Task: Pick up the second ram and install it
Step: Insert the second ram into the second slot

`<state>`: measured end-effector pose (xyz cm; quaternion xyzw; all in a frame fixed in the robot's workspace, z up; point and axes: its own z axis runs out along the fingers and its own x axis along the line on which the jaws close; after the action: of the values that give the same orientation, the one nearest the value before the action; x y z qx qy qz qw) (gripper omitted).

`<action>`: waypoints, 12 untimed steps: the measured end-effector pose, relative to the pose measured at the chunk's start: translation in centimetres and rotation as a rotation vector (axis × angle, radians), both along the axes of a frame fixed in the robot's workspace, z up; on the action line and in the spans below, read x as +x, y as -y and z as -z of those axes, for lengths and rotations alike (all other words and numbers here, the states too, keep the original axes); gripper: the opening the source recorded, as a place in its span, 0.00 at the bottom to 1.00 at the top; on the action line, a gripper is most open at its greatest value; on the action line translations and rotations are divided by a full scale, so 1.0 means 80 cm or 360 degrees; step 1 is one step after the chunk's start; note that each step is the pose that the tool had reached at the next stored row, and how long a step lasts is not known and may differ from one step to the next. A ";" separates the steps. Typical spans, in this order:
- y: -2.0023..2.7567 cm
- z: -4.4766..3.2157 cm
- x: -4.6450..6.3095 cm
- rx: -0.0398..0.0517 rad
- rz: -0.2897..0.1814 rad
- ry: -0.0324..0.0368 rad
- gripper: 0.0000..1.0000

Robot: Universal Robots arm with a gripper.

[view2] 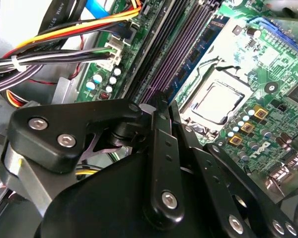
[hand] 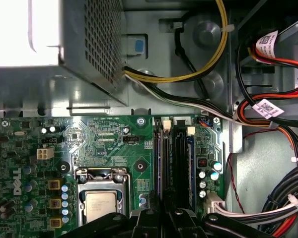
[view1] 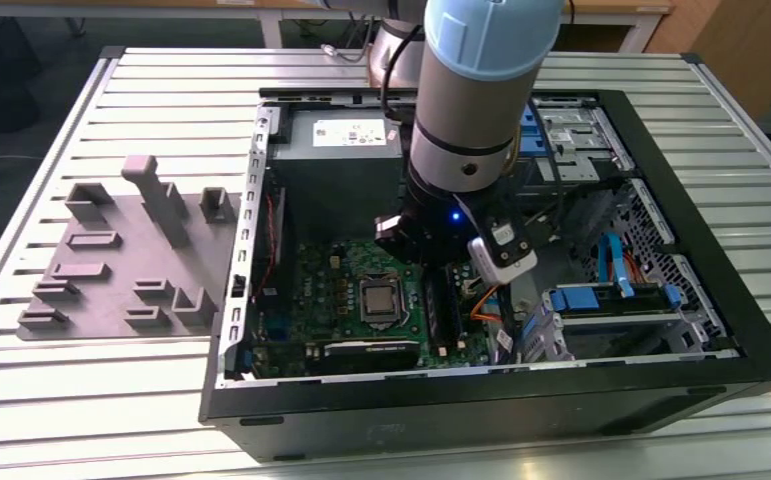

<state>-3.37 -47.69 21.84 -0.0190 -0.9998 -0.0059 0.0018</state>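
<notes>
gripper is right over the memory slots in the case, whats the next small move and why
Probably a short, straight press down. In both wrist views the gripper sits directly over the long black slots beside the processor socket, inside the open computer case. Whether the second ram is seated cannot be told, so press gently.

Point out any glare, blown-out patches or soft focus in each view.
In the first wrist view, the grey metal box is blown out to white near its corner. In the second wrist view, the gripper up close looks sharp, while the processor socket is blown out to white. In the exterior view, lighting is even, with a small blue light glowing on the arm.
</notes>
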 end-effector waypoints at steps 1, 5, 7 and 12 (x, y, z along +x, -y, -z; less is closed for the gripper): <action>0.0003 0.0005 0.000 0.0000 0.0000 0.0000 0.14; 0.0012 0.0017 0.000 0.0000 0.0000 0.0000 0.14; 0.0014 0.0025 0.000 0.0000 0.0000 0.0000 0.14; 0.0028 0.0042 0.003 0.0000 0.0001 0.0000 0.14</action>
<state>-3.16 -47.92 21.51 -0.0194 -0.9998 -0.0059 0.0018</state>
